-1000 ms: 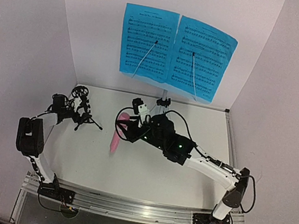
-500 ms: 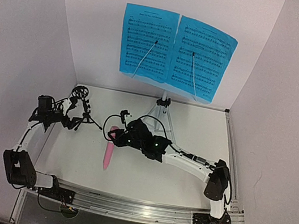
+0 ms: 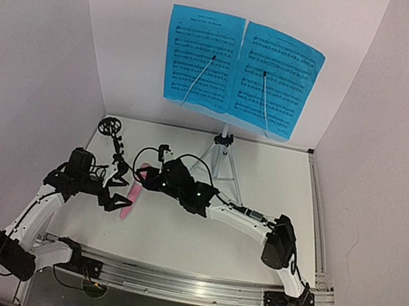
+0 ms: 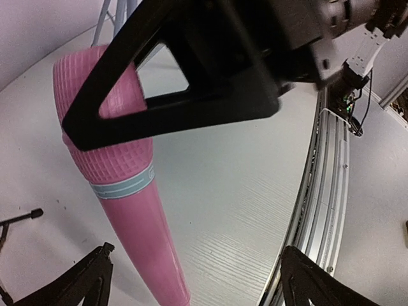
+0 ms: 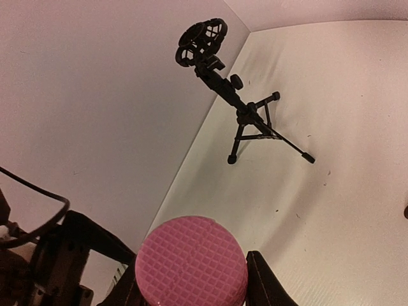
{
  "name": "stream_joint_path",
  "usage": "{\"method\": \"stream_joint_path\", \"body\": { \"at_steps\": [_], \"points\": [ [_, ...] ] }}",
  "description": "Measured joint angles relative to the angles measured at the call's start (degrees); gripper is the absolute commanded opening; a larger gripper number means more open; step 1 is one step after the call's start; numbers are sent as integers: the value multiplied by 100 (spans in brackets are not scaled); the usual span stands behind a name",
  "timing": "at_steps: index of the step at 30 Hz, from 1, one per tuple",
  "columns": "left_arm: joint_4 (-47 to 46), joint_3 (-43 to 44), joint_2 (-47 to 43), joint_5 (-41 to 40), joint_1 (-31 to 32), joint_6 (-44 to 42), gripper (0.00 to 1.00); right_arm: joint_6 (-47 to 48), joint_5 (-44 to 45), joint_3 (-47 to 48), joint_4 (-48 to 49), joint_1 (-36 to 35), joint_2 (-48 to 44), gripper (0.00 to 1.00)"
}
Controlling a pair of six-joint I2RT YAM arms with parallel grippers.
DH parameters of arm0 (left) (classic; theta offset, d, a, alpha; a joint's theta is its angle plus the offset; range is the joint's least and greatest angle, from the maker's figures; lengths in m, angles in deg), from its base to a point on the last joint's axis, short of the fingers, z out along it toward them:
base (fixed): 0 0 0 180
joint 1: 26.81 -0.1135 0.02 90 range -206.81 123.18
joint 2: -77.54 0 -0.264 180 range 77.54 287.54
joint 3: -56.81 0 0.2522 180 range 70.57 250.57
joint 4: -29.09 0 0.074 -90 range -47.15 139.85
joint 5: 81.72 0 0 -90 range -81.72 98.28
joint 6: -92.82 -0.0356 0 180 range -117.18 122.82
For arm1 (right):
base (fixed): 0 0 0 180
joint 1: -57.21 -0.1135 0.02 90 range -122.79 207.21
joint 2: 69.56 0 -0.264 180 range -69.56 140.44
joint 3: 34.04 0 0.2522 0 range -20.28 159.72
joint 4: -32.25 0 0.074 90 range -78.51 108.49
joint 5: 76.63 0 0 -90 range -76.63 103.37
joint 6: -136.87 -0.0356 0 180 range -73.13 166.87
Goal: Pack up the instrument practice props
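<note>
White tabletop (image 3: pixel 279 177), pale walls (image 3: pixel 32 53) on three sides. Right fingers (image 5: pixel 261 287) clamp the pink stick microphone (image 4: pixel 127 191) by its head over the tabletop's left half. Left fingers (image 4: pixel 86 284) spread wide about its handle, gripping nothing.

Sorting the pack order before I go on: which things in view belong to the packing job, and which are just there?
Job:
- pink microphone, held in the right gripper
- black tripod mic stand
- two blue music sheets
- silver-tripod stand carrying the sheets

Not the job (fixtures, not loose items):
- aluminium rail at the near edge
- white backdrop panels
</note>
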Motion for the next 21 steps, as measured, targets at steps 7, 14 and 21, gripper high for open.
{"method": "stream_joint_path", "body": {
  "at_steps": [7, 14, 21],
  "points": [
    [-79, -41, 559, -730, 294, 350, 50, -221, -363, 134, 326, 0, 67, 0],
    [-256, -4, 734, -1131, 342, 833, 0, -269, -449, 151, 329, 35, 78, 3],
    [2, 141, 737, -1820, 490, 1323, 0, -390, -257, -244, 731, 51, 45, 87]
  ]
}}
